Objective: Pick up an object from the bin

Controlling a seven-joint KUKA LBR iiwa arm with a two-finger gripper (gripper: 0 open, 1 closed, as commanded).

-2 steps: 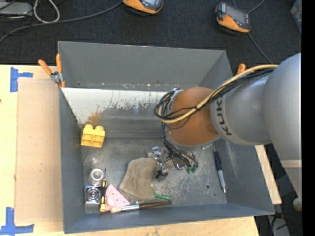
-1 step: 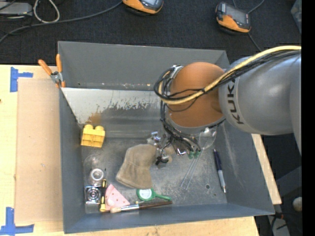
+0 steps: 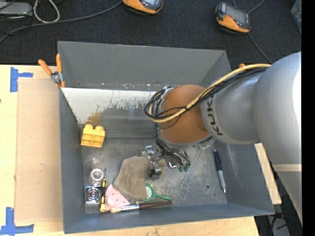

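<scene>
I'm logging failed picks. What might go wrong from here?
The gripper sits at the right edge of the tan cloth, which looks limp and may slip or bunch. The cloth lies against the pink piece and the green item, so lifting it might drag those along.

The arm (image 3: 246,107) reaches in from the right, gripper (image 3: 156,165) hanging low beneath its orange cover (image 3: 182,114)

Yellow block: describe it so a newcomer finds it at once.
In the grey bin, look by the wall on the view's left, midway back. The yellow block lies there apart from the rest. It alone is blocky and studded; the brown cloth nearer the front is soft and flat.
</scene>
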